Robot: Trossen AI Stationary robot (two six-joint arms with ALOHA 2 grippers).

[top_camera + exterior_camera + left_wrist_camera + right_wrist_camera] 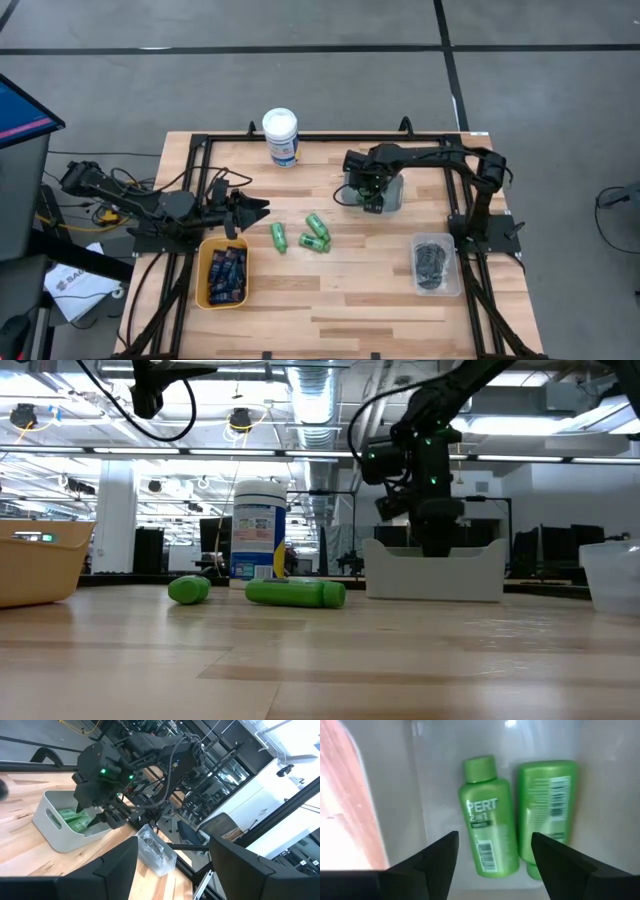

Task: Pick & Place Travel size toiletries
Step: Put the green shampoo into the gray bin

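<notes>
Bench: a light wooden slatted bench (330, 290) with a black frame along its edges fills the lower centre of the high view.
Floor: grey concrete floor (300, 80) crossed by dark lines lies across the top of the high view.
Room: the low view looks past the bench into a hall with ceiling lights, ducts and white columns.
Right gripper: the right gripper (372, 196) sits just right of centre in the high view, lowered over the white bin (393, 198); its fingers (432, 857) are partly open with nothing between them.
White bin: two green bottles (487, 820) lie side by side on its floor, centre of the right wrist view, one label reading "PERT 2in1".
Loose bottles: three green bottles (312, 232) lie on the bare wood at the centre of the high view, well apart from the white bin.
Left gripper: the left gripper (258, 207) hovers at centre left of the high view, just above the yellow bin (203, 272); it is partly open and holds nothing.
Yellow bin: lower left of the high view, holding dark navy tubes (228, 274).
Clear bin: the clear bin (452, 270), lower right of the high view, holds a dark grey tangled bundle.
Canister: a white canister (281, 137) with a blue label stands upright at upper centre.
</notes>
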